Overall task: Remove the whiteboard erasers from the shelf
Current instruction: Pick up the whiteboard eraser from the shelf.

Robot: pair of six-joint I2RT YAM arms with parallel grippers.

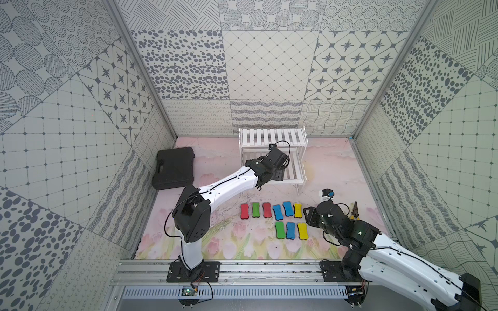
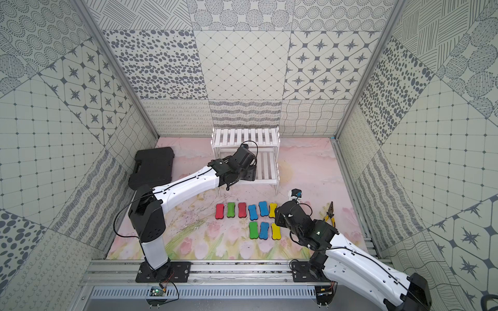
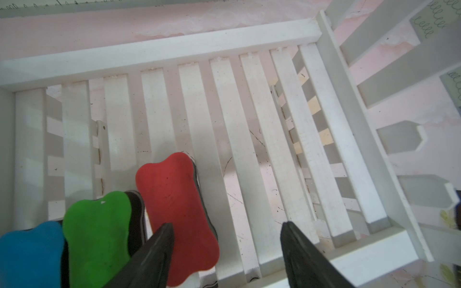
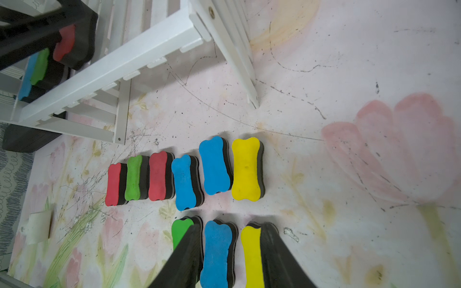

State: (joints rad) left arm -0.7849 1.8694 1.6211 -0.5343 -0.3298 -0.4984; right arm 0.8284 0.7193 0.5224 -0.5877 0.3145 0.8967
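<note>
Left gripper (image 3: 228,224) hangs released and empty over the shelf's (image 3: 159,49) lower tier. Red eraser (image 3: 177,214) lies at the front edge, long axis along the slats, under one finger, off-centre toward the shelf's left end. Left arm is nearer; a sideways correction appears needed.

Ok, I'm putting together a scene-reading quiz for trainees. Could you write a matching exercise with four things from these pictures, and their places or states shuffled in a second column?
Things:
1. black case
2. pliers
3. left gripper
4. blue eraser in the near row

Places or states:
A. on the table, between a green eraser and a yellow eraser
B. open above the lower tier of the shelf
C. partly hidden behind the right arm
D. on the table, left of the shelf

Pairs: 1-D, 2-C, 3-B, 4-A
</note>
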